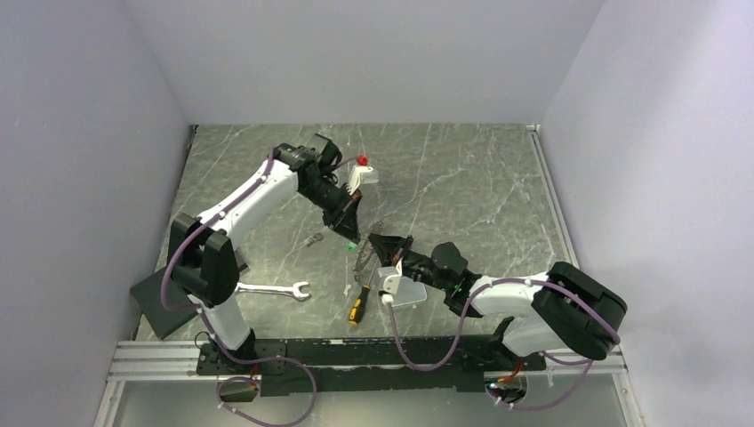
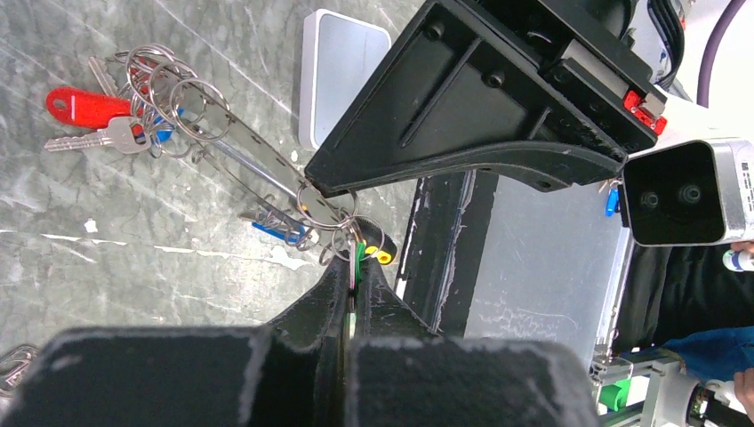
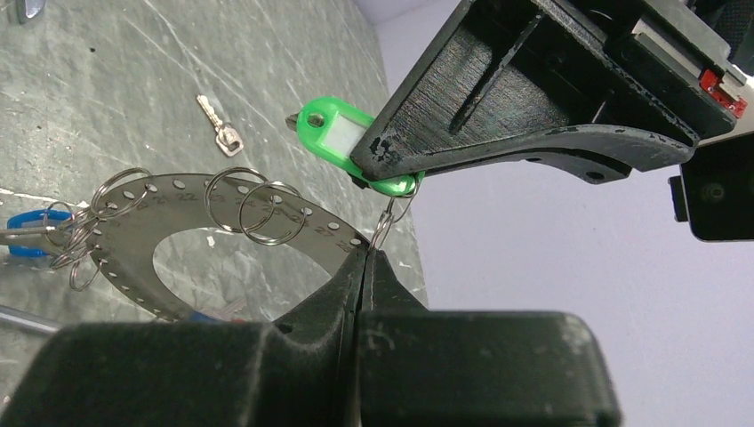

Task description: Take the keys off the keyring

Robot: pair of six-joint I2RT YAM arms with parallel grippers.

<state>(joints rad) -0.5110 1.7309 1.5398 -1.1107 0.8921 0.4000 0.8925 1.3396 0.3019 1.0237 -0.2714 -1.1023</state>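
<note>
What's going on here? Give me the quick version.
Both arms are working on the bunch of keys. The right gripper is shut on the edge of the keyring, a flat perforated metal loop. The left gripper is shut on the green tag, which is joined to that loop by a small split ring. One bare key lies loose on the table. The red-tagged key and a blue tag hang on the keyring.
</note>
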